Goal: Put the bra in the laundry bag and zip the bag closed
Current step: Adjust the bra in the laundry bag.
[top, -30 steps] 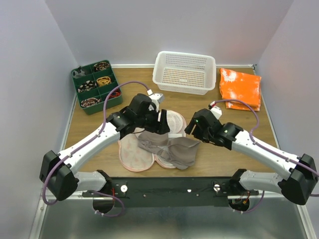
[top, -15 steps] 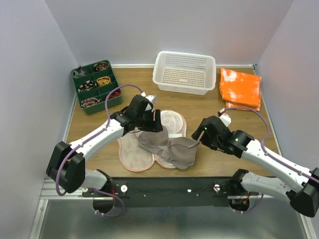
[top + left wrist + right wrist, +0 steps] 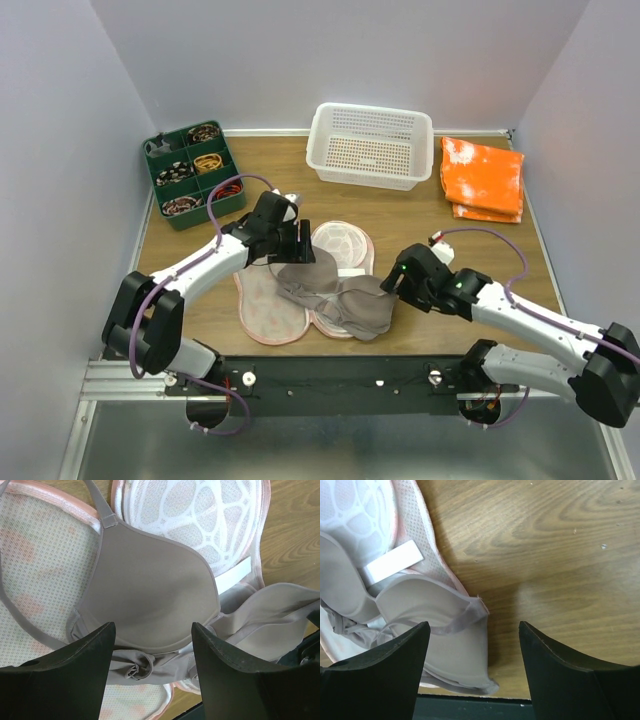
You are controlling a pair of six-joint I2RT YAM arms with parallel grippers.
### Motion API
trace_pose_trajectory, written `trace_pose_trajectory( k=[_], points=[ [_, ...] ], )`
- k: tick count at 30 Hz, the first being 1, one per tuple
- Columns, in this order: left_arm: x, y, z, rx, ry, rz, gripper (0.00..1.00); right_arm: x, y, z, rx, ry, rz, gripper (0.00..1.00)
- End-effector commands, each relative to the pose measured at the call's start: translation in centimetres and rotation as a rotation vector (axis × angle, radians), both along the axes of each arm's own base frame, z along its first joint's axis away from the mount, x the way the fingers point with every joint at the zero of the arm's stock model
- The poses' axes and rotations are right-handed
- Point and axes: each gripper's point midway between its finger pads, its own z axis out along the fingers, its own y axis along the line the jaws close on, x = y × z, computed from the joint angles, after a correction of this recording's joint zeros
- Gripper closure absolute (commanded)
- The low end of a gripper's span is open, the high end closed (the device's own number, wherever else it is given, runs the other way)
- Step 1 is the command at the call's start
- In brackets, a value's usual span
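The left gripper (image 3: 298, 243) had drawn back toward the left side of the table (image 3: 440, 240) over the past second, its fingers apart and holding nothing above the left end of the bra (image 3: 335, 300). From the left wrist camera, the open left gripper (image 3: 151, 627) framed one taupe cup of the bra (image 3: 155, 595) without touching it.

The right gripper (image 3: 392, 280) had swung away from the far half of the bag and come down nearer the arms, beside the bra's right edge. From the right wrist camera, the right gripper (image 3: 472, 625) also stood spread wide and empty over the bra (image 3: 435, 605), where its hem met the bare table (image 3: 545, 555).

The bra itself had not shifted: it lay draped across the near part of the laundry bag (image 3: 265, 310), which was spread open and unzipped, with the right cup spilling over the rim onto the wood. The bag's mesh lining (image 3: 35, 580) showed beneath the straps. The white basket (image 3: 370, 145), orange cloth (image 3: 482, 177) and green organiser (image 3: 192, 172) stayed where they were along the far edge.
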Motion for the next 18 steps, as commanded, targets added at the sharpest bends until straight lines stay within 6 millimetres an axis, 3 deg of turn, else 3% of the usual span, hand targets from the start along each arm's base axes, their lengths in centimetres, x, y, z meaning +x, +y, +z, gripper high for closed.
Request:
trace_pose_trajectory(
  k=[1,5,8,9,10,12,14,18],
  points=[
    [0.7,-1.0,1.2,-0.041,-0.021,-0.019,0.29,1.5,1.7,-0.3,0.069,-0.041,0.017,0.24],
    [0.6,-0.9,1.1,-0.036,-0.016,-0.02,0.3,0.9,2.3,-2.0,0.086,-0.007,0.052,0.34],
    [0.4,-1.0,0.7,-0.035,-0.004,-0.025,0.3,1.0,2.8,-1.7,0.124,-0.031,0.067,0.57],
    [0.4,-0.9,0.7,-0.035,0.0,-0.024,0.3,1.1,2.8,-1.5,0.134,-0.044,0.072,0.7],
    [0.4,-0.9,0.5,-0.033,0.0,-0.024,0.31,1.2,2.8,-1.3,0.138,-0.054,0.07,0.77],
    [0.4,-0.9,0.5,-0.033,0.003,-0.021,0.31,1.6,2.7,0.4,0.159,-0.111,0.067,0.96],
    [0.4,-0.8,0.5,-0.032,0.0,-0.02,0.31,1.9,1.8,1.4,0.141,-0.146,0.037,0.99],
    [0.6,-0.8,0.5,-0.032,-0.005,-0.016,0.31,2.7,0.0,5.7,0.152,-0.278,-0.031,0.99]
  ],
)
